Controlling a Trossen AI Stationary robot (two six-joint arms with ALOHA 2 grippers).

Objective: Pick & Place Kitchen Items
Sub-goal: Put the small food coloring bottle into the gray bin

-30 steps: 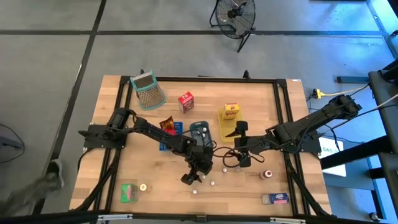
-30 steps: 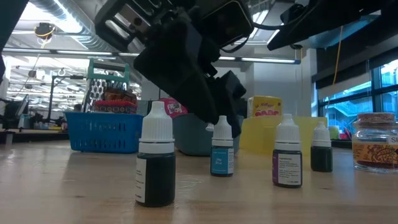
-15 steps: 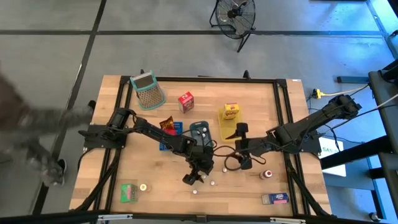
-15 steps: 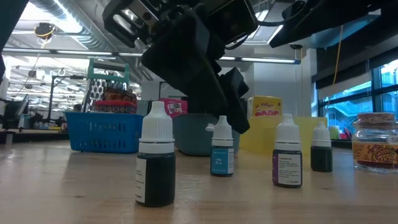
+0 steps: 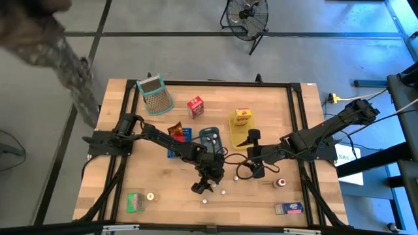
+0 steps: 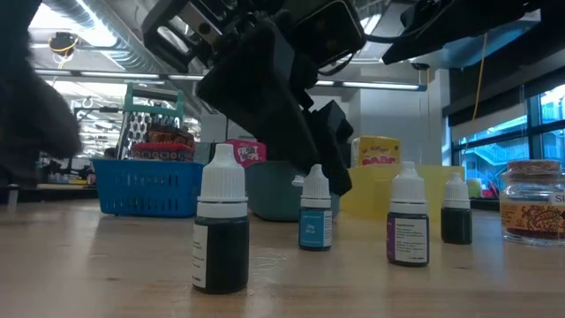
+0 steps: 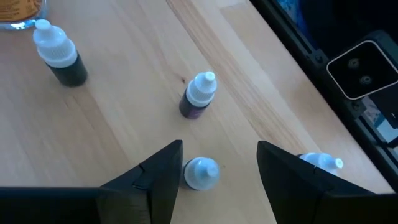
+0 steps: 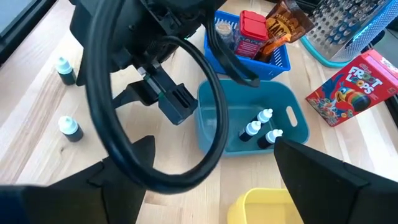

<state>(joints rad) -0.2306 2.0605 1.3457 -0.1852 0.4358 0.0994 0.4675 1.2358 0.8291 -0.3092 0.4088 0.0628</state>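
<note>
Arms unmoved | left gripper (image 7: 219,165) fingers spread above dropper bottle (image 7: 201,172)

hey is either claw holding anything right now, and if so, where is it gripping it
Nothing is held. The left claw hangs open above a small white-capped dropper bottle, its fingers either side and clear of it. The right claw is open and empty.
</note>
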